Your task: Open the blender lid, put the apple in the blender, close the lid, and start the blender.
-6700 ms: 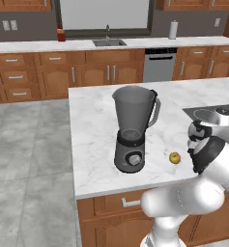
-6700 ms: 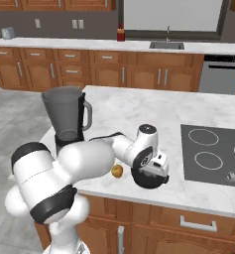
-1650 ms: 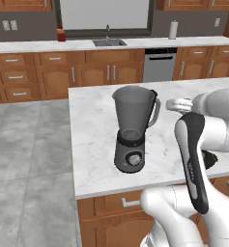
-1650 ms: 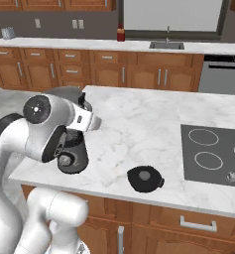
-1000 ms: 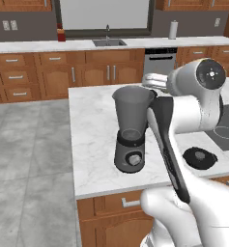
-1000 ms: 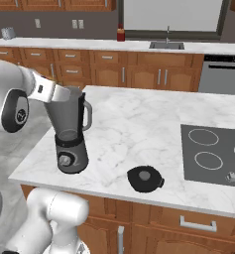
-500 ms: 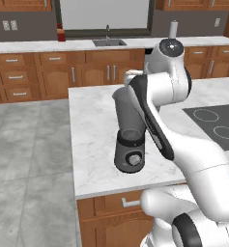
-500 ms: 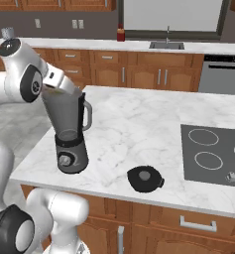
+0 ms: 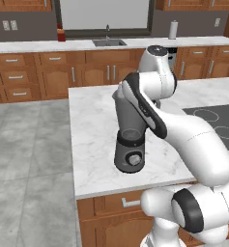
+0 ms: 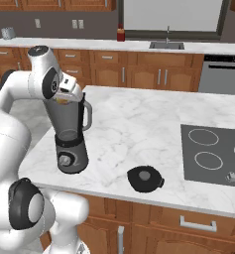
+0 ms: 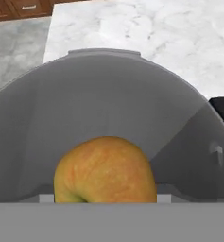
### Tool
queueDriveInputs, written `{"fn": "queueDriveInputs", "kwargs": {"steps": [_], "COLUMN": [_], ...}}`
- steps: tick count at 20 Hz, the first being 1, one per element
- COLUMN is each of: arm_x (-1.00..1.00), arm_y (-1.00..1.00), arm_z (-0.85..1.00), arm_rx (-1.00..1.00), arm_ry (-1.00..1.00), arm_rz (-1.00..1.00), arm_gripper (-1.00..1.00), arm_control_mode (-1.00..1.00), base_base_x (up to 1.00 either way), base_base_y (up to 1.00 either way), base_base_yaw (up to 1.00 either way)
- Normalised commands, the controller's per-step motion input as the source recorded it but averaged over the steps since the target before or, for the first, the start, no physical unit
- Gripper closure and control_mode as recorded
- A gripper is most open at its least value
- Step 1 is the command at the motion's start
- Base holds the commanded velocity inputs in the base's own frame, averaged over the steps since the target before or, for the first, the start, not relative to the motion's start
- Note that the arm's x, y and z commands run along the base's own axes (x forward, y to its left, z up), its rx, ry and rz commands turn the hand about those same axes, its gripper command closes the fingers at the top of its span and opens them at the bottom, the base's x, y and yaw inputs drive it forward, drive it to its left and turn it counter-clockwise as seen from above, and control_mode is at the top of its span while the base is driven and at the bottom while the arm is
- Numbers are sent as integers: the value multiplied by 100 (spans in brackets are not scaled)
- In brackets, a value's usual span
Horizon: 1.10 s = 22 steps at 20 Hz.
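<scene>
Apple (image 11: 105,170): yellow-orange with a reddish blush, nearest the hand camera, poised directly over the open mouth of the jar. In the right base view a sliver of it (image 10: 63,100) shows at the jar's rim, tucked under the gripper (image 10: 65,97). It appears clamped in the gripper; the fingertips themselves are hidden, so contact cannot be confirmed outright.

Blender (image 10: 69,134): upright near the front left corner of the island counter (image 10: 139,124), smoky jar open at the top, handle turned toward the cooktop, dark base with round knob facing front. In the left base view the base (image 9: 130,153) is plain while the arm covers the jar's top and right side. The hand view looks straight down into the jar (image 11: 61,108), its inside bare.

Lid (image 10: 145,178): dark disc with centre knob, lying flat on the counter near the front edge, well apart from the blender, between it and the cooktop (image 10: 213,154).

Back wall: sink (image 9: 107,42), cabinets, red canister (image 10: 121,33).
</scene>
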Motion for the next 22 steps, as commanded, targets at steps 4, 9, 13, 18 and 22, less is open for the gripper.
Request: {"fn": "queueDriveInputs", "kwargs": {"steps": [4, 9, 13, 18, 22], "arm_x": [8, 0, -1, -7, -31], "arm_y": [24, 8, 0, 6, -3], "arm_z": [-79, -49, -5, 18, 78], "arm_rx": [0, 0, 0, 0, 0], "arm_ry": [16, 3, 0, 0, -12], "arm_rz": [12, 5, 0, 0, 0], "arm_gripper": [100, -100, -100, -100, -100], "arm_control_mode": [-100, -100, -100, -100, -100], "base_base_x": [0, 0, 0, 0, 0], "base_base_y": [0, 0, 0, 0, 0], "base_base_yaw": [0, 0, 0, 0, 0]}}
